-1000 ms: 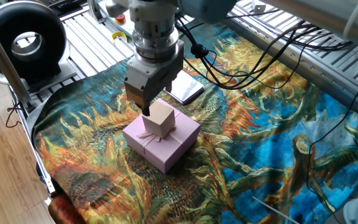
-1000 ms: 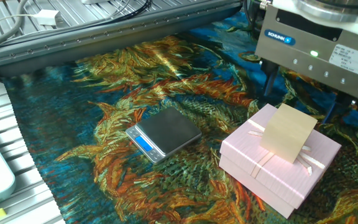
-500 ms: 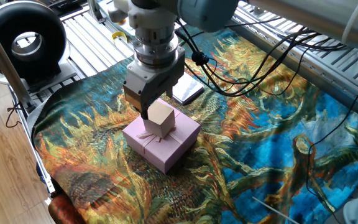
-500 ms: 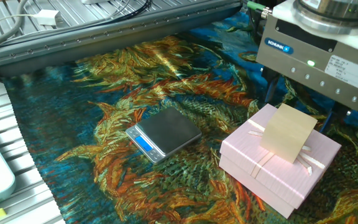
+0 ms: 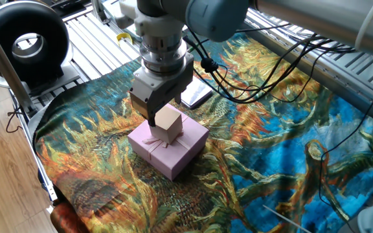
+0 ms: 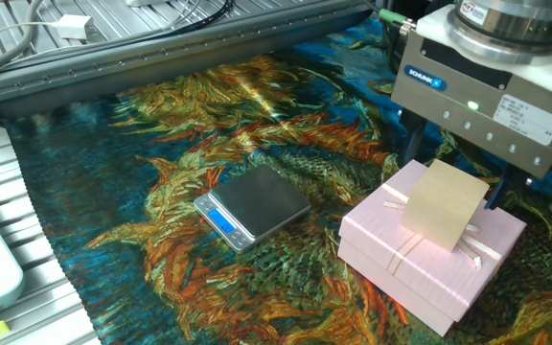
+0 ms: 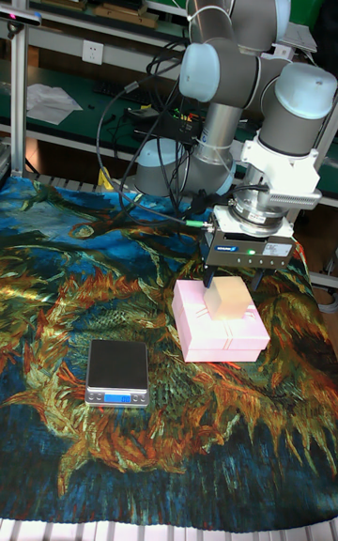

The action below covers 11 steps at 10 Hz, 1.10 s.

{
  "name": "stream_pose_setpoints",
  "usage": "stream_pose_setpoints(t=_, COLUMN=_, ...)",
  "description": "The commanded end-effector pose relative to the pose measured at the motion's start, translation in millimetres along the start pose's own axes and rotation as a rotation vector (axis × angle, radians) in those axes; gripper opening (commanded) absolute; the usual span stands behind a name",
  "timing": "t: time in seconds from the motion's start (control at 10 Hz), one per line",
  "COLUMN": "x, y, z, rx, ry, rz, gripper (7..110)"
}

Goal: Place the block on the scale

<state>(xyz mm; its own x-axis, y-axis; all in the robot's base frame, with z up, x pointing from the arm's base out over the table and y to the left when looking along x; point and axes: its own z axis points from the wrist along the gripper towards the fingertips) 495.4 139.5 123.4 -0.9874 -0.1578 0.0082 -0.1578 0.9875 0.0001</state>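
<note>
The arm reaches straight down; its gripper (image 6: 451, 182) straddles the block (image 6: 442, 204) with fingers spread wide, directly over the pink box (image 6: 429, 254), the scale (image 6: 254, 206) well aside.

the small tan cardboard-brown cube (image 5: 168, 123) sits on top of the pink-lilac square gift box (image 5: 169, 144), which rests on the swirling blue-and-orange patterned cloth (image 5: 271, 155). the tool (image 5: 160, 117) hangs over the cube, one finger (image 5: 151, 117) down its left side. a black ring-shaped object (image 5: 24, 42) stands behind.
</note>
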Motion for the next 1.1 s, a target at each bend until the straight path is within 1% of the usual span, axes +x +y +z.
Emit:
stream_pose_setpoints(t=0.0, x=0.7, y=5.1, z=2.9, rx=0.001, ry=-0.015, rz=-0.022, gripper=88)
stream_pose_setpoints(t=0.5, x=-1.2, y=7.2, z=5.7, rx=-0.005, ry=-0.030, rz=-0.028, gripper=88)
stream_pose_setpoints(t=1.0, x=-2.9, y=4.5, z=5.7, rx=0.006, ry=-0.036, rz=-0.025, gripper=88)
